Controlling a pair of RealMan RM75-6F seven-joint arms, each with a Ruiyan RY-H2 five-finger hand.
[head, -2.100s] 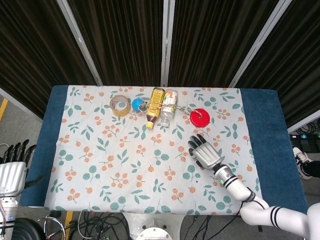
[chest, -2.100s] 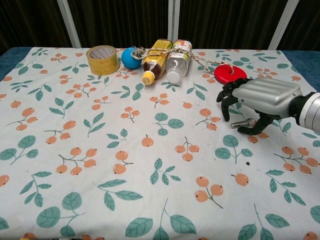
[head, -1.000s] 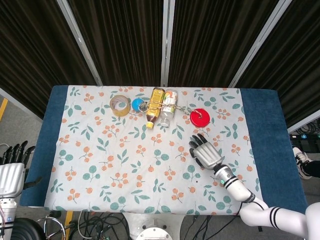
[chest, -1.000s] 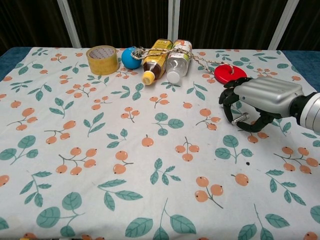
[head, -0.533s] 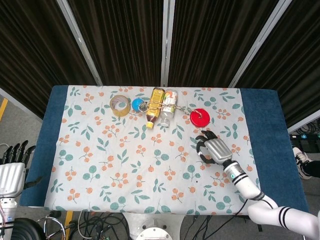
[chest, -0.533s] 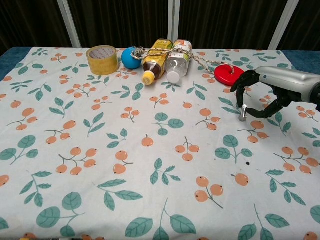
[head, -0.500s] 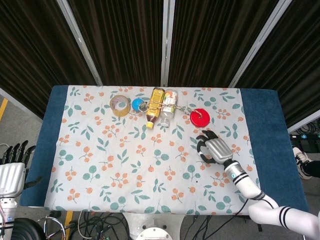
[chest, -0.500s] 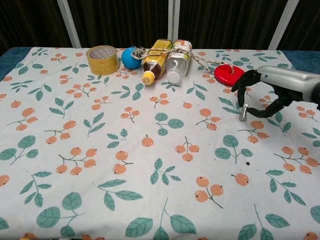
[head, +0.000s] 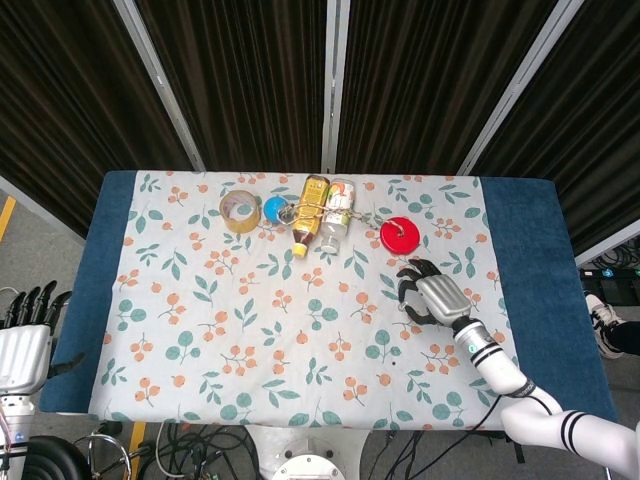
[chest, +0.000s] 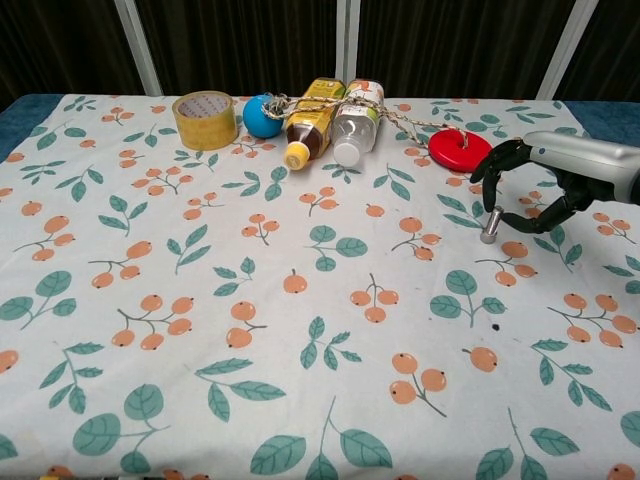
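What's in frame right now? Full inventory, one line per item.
roll of tan packing tape: 1, tan, far left of the row at the table's back edge
small blue ball: 1, blue, between the tape and the bottles
plastic bottles tied together with twine: 2, one amber with a yellow cap, one clear with a white cap, lying at back centre
flat red disc: 1, red, right of the bottles, a cord running to them
small silver metal bolt: 1, silver, beneath the right hand's fingers
floral tablecloth: 1, white with orange berries and green leaves, over a blue table top
right hand: 1, silver and black, fingers curled over the bolt, near the disc
left hand: 1, silver and black, off the table's left edge, holding nothing
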